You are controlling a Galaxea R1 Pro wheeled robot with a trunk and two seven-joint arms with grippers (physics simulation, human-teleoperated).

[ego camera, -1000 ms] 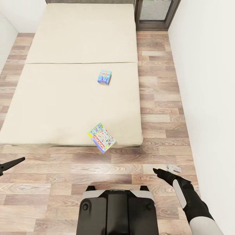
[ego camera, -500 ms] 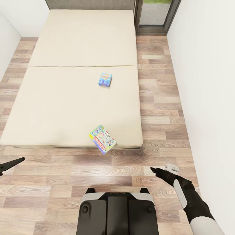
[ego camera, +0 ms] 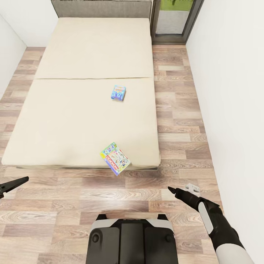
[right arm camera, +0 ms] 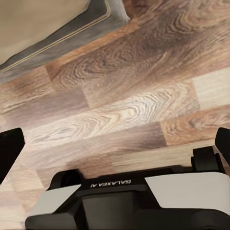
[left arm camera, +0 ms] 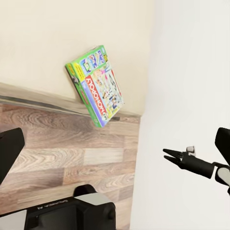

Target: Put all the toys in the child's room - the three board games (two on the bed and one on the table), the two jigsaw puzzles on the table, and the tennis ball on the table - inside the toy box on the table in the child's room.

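Observation:
Two board games lie on the bed (ego camera: pixel 73 110), a low beige mattress with a grey headboard (ego camera: pixel 102 8). The small blue board game (ego camera: pixel 118 93) rests flat near the mattress's middle right. The larger Monopoly board game (ego camera: pixel 115 158) (left arm camera: pixel 98 86) overhangs the near edge of the mattress. My left gripper (ego camera: pixel 14 183) hovers over the floor at the far left, open, with its fingers (left arm camera: pixel 9 151) wide apart and nothing between them. Low on the right, my right gripper (ego camera: pixel 175 191) is over the floor, also open and empty, its fingers (right arm camera: pixel 9 148) at the picture's sides. The toy box and the table are out of view.
My base (ego camera: pixel 132 238) stands on wood-plank floor (ego camera: pixel 55 201) in front of the bed's near edge. A white wall (ego camera: pixel 231 91) runs along the right, leaving a floor strip (ego camera: pixel 176 110) beside the bed. A grey-framed window (ego camera: pixel 174 18) is at the back right.
The whole view has shifted so that the bed sits lower and the headboard and more of the window show. Both games lie as before. The grippers stay open.

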